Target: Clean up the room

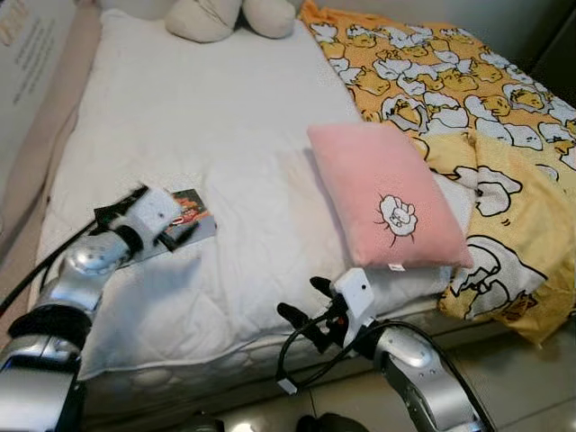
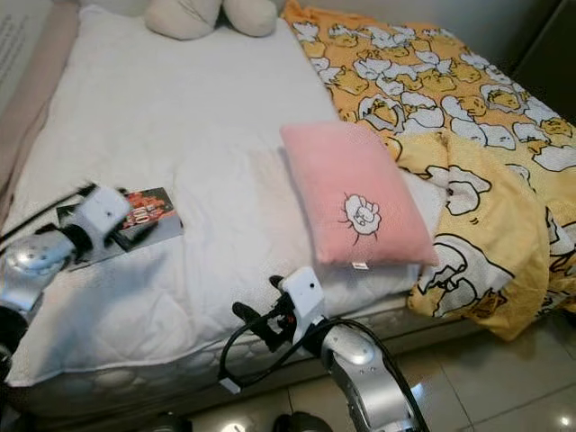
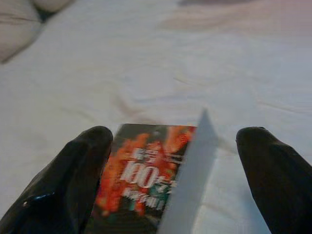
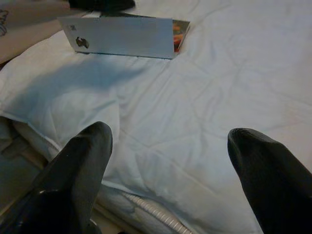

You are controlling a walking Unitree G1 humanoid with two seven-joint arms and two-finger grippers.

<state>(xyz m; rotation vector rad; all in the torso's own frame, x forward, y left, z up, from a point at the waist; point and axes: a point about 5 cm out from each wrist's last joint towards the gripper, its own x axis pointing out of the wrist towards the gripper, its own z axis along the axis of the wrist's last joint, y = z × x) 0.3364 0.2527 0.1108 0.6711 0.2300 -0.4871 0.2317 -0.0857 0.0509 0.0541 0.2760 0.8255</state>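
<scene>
Bedding dominates the left eye view: a white quilt [image 1: 207, 153] across the bed, a pink pillow [image 1: 385, 198] at about three o'clock from centre, a yellow duck-print blanket [image 1: 468, 108] beyond it toward two o'clock, and a book [image 1: 191, 218] with a red cover lying flat at about nine o'clock. The left gripper [image 1: 151, 223] sits right over that book, while the right gripper [image 1: 310, 310] hangs at six o'clock off the mattress edge. The right eye view adds nothing to this layout. Through the left wrist view the fingers [image 3: 73, 180] are spread wide, released, straddling the book [image 3: 141, 175] without pinching it — its pale spine shows between them. The right wrist view shows that gripper [image 4: 168, 165] also open and empty, aimed across the quilt [image 4: 204, 102] toward the book [image 4: 122, 36] at twelve o'clock. The risk, as I judge it: closing on a thick, stiff book may catch one edge or bunch the quilt — the book could slip free.
</scene>
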